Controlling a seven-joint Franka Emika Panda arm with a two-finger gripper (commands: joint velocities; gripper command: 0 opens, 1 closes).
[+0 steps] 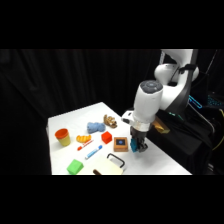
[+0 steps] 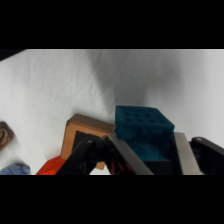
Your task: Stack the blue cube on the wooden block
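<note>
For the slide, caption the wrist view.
Gripper closed on the blue cube, beside the wooden block on the white table.

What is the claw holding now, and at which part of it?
The claw holds the blue cube by its two opposite side faces, one finger on each. The cube's top face is free, and it sits beside the wooden block.

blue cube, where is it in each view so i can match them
Side view: the blue cube is right of centre, at the gripper, just right of the wooden block.
Wrist view: low and right of centre, between the fingers.
Shared landmark: the wooden block, beside the cube in both.
</note>
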